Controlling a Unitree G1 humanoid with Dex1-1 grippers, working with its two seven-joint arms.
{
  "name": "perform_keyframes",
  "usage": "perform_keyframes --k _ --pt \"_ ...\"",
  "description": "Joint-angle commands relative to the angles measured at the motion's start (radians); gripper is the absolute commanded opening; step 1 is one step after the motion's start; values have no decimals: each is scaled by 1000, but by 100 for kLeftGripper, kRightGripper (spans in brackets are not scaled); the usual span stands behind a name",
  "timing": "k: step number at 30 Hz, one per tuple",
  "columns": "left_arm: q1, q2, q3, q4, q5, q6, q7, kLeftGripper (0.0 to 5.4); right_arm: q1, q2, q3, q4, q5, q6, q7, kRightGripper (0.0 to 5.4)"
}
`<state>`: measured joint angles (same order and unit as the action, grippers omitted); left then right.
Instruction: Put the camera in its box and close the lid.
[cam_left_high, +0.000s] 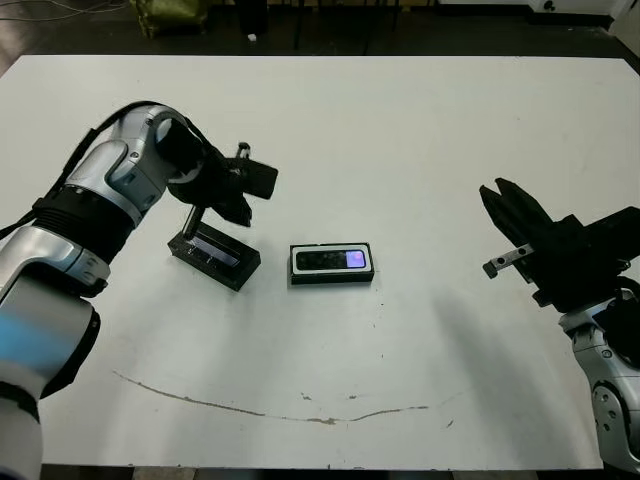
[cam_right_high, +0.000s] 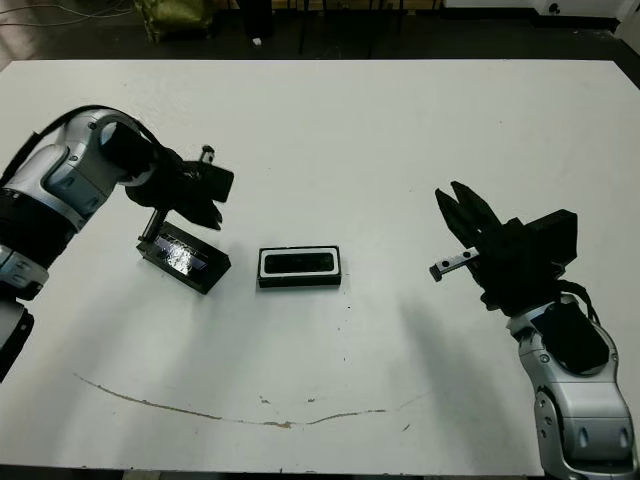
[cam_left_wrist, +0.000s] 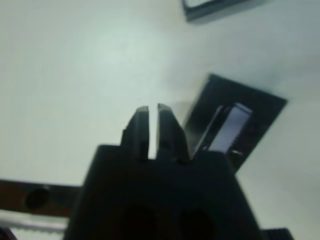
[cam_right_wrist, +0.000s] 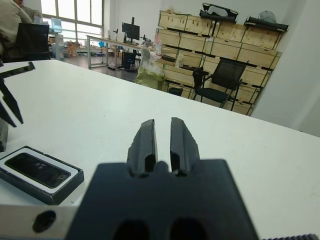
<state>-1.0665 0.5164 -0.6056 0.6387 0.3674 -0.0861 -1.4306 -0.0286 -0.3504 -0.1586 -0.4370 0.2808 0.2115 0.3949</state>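
Camera (cam_left_high: 332, 260) seated in box (cam_left_high: 331, 279), lid (cam_left_high: 214, 255) just beside left gripper (cam_left_high: 236, 213), fingers nearly together, empty, right gripper (cam_left_high: 497, 196) well apart, likewise nearly closed, right wrist view alone shows office chairs (cam_right_wrist: 216, 81).

You get even, bright overhead light on the white table (cam_left_high: 420, 140) with soft shadows; your left wrist view is blurred, windows glare in the right
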Motion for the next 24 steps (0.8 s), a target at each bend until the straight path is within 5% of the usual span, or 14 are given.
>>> perform_keyframes --k 1,24 --pt "7 -7 -21 -5 21 0 -36 0 11 -4 2 29 8 -16 17 2" --pt "92 3 -72 -191 62 74 -144 0 26 -1 11 24 18 -42 17 2"
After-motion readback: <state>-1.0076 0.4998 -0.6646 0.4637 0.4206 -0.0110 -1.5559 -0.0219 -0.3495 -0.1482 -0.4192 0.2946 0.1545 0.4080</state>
